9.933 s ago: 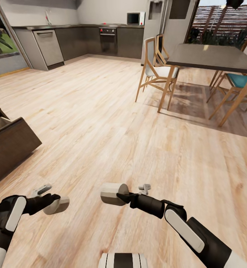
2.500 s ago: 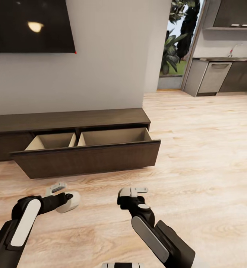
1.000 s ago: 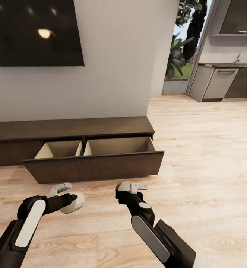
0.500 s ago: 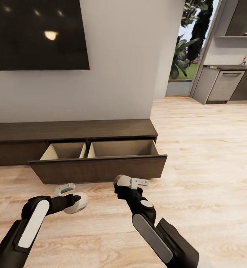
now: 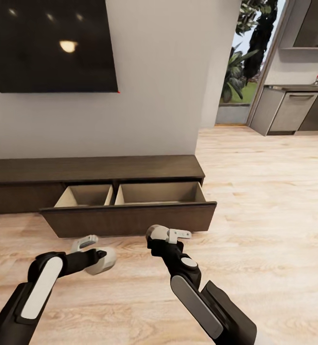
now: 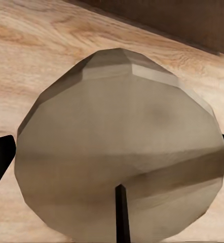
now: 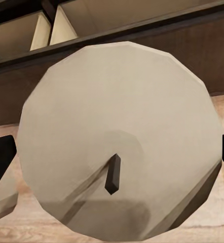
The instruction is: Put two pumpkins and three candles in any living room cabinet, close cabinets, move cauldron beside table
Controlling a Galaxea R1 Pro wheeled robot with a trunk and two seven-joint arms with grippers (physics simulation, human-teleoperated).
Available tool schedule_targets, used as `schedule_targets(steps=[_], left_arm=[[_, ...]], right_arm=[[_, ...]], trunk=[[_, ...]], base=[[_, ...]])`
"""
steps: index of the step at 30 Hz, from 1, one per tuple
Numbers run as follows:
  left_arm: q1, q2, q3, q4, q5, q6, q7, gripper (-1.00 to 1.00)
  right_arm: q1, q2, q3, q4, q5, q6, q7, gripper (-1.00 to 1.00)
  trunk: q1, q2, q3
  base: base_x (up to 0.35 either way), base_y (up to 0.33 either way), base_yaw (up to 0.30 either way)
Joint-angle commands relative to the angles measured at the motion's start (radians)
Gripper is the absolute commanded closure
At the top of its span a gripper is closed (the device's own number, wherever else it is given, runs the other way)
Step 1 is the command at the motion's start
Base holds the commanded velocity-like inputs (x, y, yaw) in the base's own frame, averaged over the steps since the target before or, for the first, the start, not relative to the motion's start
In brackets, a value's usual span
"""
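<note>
Head view: a beige candle (image 5: pixel 104 260) is gripped in the left claw (image 5: pixel 101 258), another (image 5: pixel 157 233) in the right claw (image 5: pixel 158 235), just short of the cabinet (image 5: pixel 130 218) with its open drawer. A dark wick (image 7: pixel 112 174) is seen in the right wrist view; the claws' fingers are mostly hidden.

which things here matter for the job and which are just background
Job things:
left gripper holding a candle
right gripper holding a second candle
cabinet, open drawer

Just background:
TV
kitchen units
plants
</note>
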Motion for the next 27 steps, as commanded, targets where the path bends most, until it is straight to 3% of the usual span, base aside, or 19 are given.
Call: schedule_targets(steps=[1, 27], left_arm=[[-0.001, 0.002, -0.002, -0.002, 0.018, 0.003, 0.009, 1.0], [0.0, 0.003, -0.006, -0.003, 0.03, 0.003, 0.009, 1.0]], right_arm=[[-0.001, 0.0, 0.001, -0.001, -0.004, 0.004, -0.01, 1.0], [-0.001, 0.0, 0.007, 0.001, -0.004, 0.002, -0.008, 1.0]], trunk=[[0.0, 0.0, -0.001], [0.0, 0.0, -0.001]], base=[[0.16, 0.0, 0.0], [0.327, 0.0, 0.0]])
